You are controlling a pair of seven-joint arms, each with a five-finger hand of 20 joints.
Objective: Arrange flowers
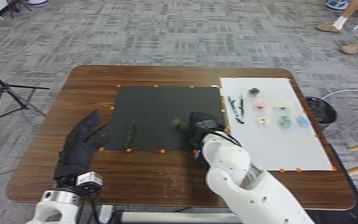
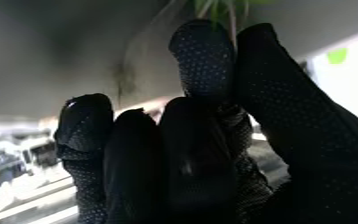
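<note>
Brown tabletop [image 1: 149,175] frames a black sheet [image 1: 153,102]; near left lies one green stem [image 1: 130,136], beside the loose-fingered left hand [image 1: 79,141]. The right hand [image 1: 200,121] pinches a green sprig [image 1: 180,123]. Early work, apparently: flowers [image 1: 284,121] remain unplaced, right.

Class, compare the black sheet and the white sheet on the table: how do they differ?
The black sheet is shorter; the white sheet reaches nearer the robot. The black sheet bears green pieces; the white sheet bears small pastel pieces. Both have orange marks along their edges.
</note>
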